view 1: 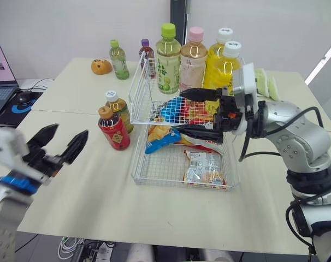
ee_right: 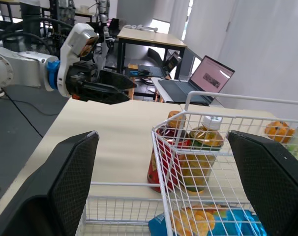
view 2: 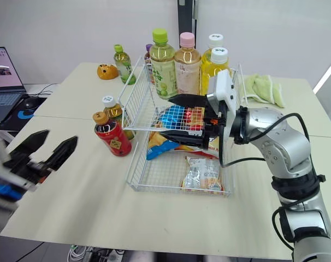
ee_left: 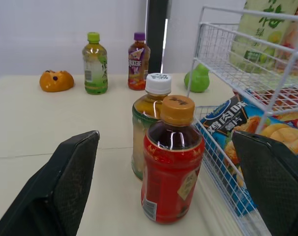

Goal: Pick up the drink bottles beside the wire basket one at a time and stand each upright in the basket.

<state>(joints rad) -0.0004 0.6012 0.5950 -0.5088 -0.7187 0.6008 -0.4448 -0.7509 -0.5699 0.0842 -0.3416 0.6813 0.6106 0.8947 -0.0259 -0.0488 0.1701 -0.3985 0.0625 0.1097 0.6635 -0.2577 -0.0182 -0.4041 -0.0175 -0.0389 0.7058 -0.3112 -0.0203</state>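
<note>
The left claw [view 1: 67, 132] hung wide open over the surface [view 1: 100, 207] at the lower left of the head view, its fingers aimed at two bottles standing upright just left of the wire basket [view 1: 161, 164]. The red bottle [view 1: 113, 128] with a brown cap stood nearer the bottom of the frame, and the tea bottle [view 1: 119, 107] with a white cap stood right behind it, the two touching or nearly so. The right claw [view 1: 179, 111] reached in from the right, spread wide, above the snack bags [view 1: 205, 168] lying in the basket's lower tray. Four tall bottles [view 1: 169, 57] stood upright along the basket's far side at top centre. Two small bottles [view 1: 119, 60] and an orange toy [view 1: 101, 66] sat at upper left, and a laptop [view 1: 0, 76] at the left edge
</note>
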